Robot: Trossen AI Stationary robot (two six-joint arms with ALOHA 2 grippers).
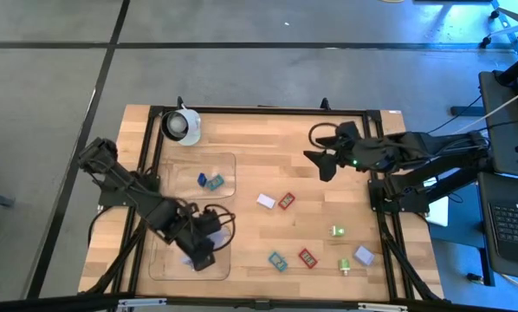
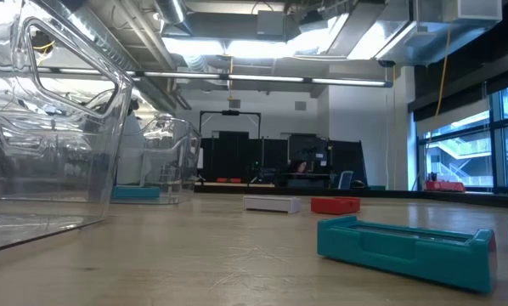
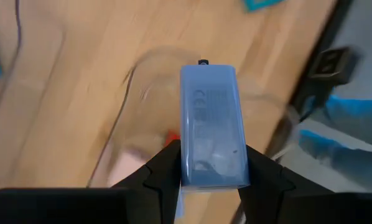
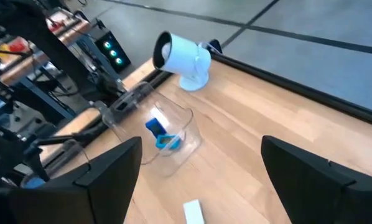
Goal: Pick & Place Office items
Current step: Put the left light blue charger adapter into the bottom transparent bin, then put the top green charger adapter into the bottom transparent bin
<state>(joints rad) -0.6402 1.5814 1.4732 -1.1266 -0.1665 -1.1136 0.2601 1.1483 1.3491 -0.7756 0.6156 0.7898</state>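
My left gripper [image 1: 198, 256] points steeply down over the near-left clear tray [image 1: 168, 264] and is shut on a lavender-blue block [image 3: 211, 124]. A pink piece [image 3: 127, 168] and a red piece [image 3: 171, 135] lie in that tray below it. The far-left clear tray [image 1: 229, 165] holds blue pieces [image 1: 211, 181]. Loose on the table lie white [image 1: 266, 201], red [image 1: 286, 201], green [image 1: 337, 230], teal [image 1: 278, 261], red [image 1: 307, 257] and lavender [image 1: 364, 255] pieces. My right gripper [image 1: 322, 165] hangs open above the table's far right part, holding nothing. My left gripper pinches the lavender-blue block by its two long sides [image 3: 185, 168], near one end, between the two fingers. The fingers come from above, slanting steeply down, and lie along the block, whose free end [image 3: 208, 70] sticks out past them toward the tray. The block is lifted clear.
A white round cup-like object [image 1: 181, 126] stands at the far left corner. A black frame rail [image 1: 259, 109] runs round the table. Bare wood lies between the trays and the loose pieces. In the low view, a teal piece [image 2: 407, 246] lies close by.
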